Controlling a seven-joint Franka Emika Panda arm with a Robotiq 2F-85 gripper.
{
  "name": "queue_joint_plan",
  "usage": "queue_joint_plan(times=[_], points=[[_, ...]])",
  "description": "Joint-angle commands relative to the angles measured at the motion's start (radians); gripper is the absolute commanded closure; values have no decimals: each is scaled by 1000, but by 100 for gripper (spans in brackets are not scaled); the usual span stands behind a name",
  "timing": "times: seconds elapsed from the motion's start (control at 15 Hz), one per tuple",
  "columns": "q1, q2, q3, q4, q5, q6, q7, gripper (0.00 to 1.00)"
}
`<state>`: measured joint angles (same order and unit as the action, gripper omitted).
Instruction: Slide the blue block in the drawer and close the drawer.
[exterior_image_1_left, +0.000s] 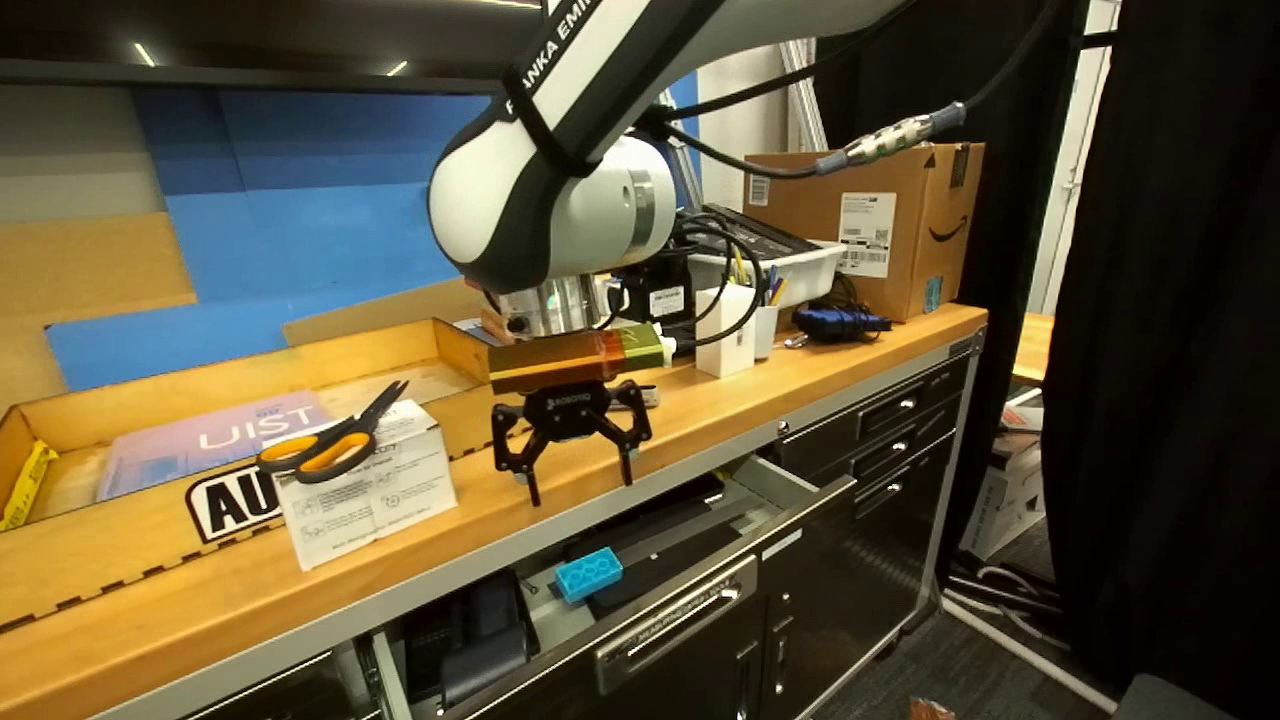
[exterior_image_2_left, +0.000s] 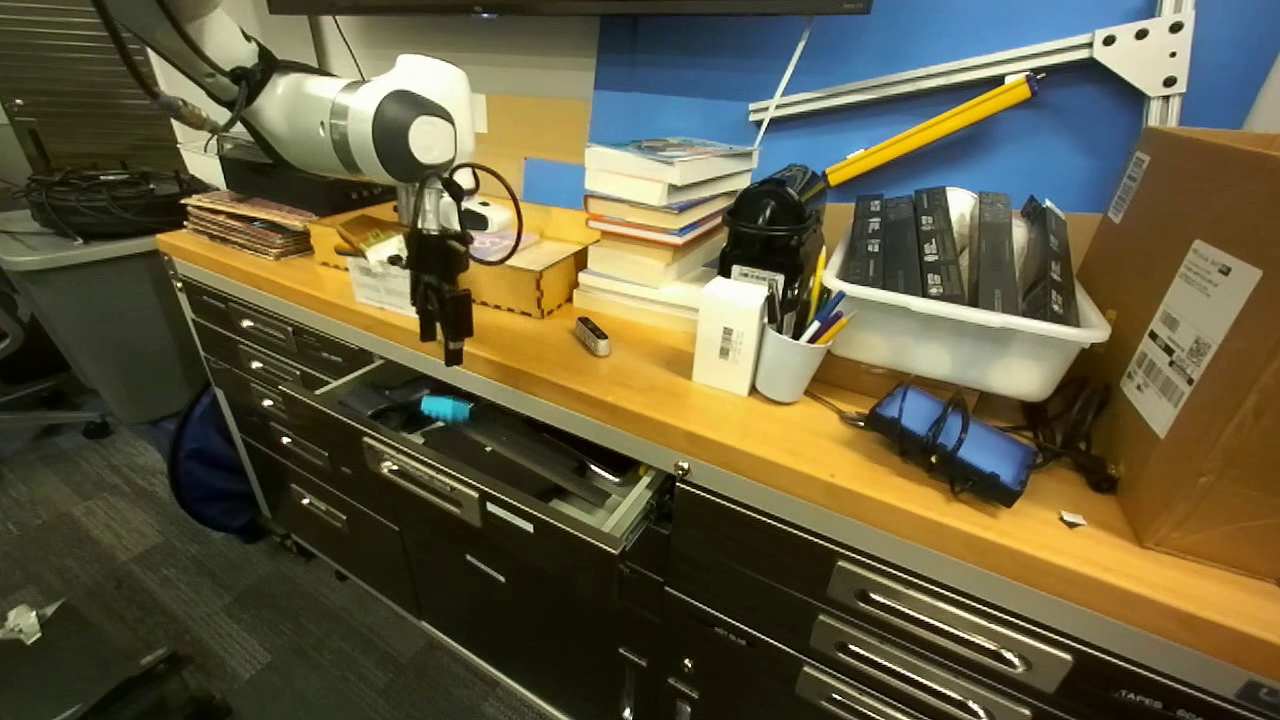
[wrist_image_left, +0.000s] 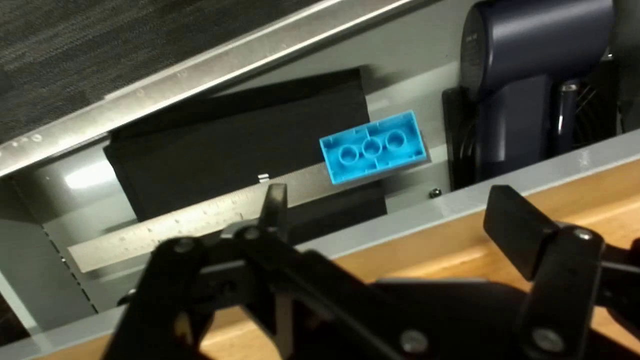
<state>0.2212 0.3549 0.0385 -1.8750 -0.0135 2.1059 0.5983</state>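
Note:
The light-blue block (exterior_image_1_left: 589, 575) lies inside the drawer (exterior_image_1_left: 680, 622), which is pulled open below the worktop. In the wrist view the block (wrist_image_left: 372, 146) lies with its hollow side up, partly on a metal ruler and a black item. The block (exterior_image_2_left: 446, 408) and the open drawer (exterior_image_2_left: 560, 540) also show in an exterior view. My gripper (exterior_image_1_left: 582, 490) points down with its fingers wide apart and nothing between them. It is above the worktop's front edge, higher than the block and apart from it. It also shows in an exterior view (exterior_image_2_left: 443, 345) and the wrist view (wrist_image_left: 387, 200).
A dark rounded device (wrist_image_left: 540, 65) lies in the drawer beside the block. A white box (exterior_image_1_left: 370, 495) with scissors (exterior_image_1_left: 340, 445) on it stands on the worktop near the gripper. A wooden tray (exterior_image_1_left: 120, 550), books (exterior_image_2_left: 655, 235) and a pen cup (exterior_image_2_left: 785, 365) also stand there.

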Motion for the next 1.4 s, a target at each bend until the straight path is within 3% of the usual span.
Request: queue_joint_plan(times=[0.0, 0.07, 0.13, 0.33, 0.53, 0.73, 1.13, 1.33], points=[[-23, -107, 8, -139, 33, 21, -20, 10], [-26, -117, 9, -156, 32, 17, -20, 0], [-29, -125, 11, -166, 34, 11, -24, 4], [-35, -161, 12, -197, 26, -6, -38, 0], [-54, -205, 21, -260, 37, -65, -166, 0], [-47, -184, 22, -310, 3, -87, -165, 0], [-6, -4, 51, -341, -14, 23, -106, 0], [49, 83, 19, -308, -67, 156, 29, 0]])
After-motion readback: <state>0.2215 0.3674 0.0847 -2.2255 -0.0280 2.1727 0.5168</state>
